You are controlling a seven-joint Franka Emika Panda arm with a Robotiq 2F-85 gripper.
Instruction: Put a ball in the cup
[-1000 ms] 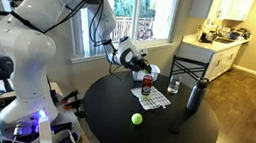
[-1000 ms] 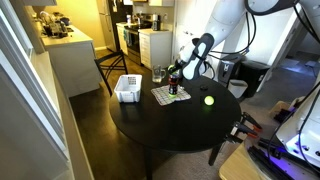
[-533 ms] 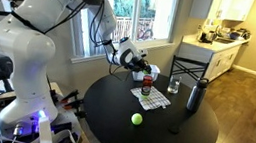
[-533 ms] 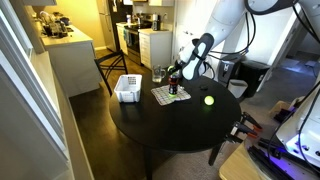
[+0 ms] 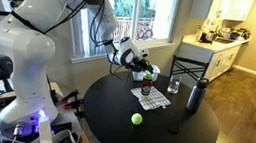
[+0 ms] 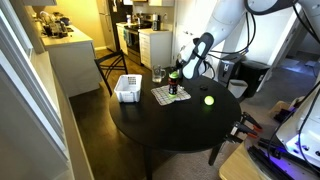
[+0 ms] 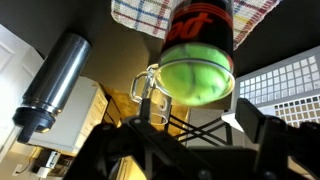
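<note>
A yellow-green ball [image 7: 195,78] sits in the mouth of a dark cup [image 7: 200,22] with a red logo, which stands on a checked cloth [image 5: 152,99]. In both exterior views the ball [image 5: 148,75] [image 6: 175,76] shows at the top of the cup [image 5: 147,85] [image 6: 176,89]. My gripper [image 7: 197,112] [image 5: 145,66] [image 6: 179,68] is just above the cup. Its fingers stand apart on either side of the ball and do not press on it. A second, matching ball [image 5: 137,118] [image 6: 208,100] lies on the black round table [image 5: 159,137].
A clear glass mug [image 5: 173,85] [image 6: 158,73] stands next to the cloth. A tall dark bottle [image 5: 196,94] [image 7: 50,80] stands beyond it. A white basket [image 6: 127,87] [image 7: 290,85] sits at the table's edge. A chair [image 5: 189,65] stands behind the table.
A green ball now shows at the cup's top in both exterior views, where my gripper held it just above the cup before. The arm has hardly moved.
</note>
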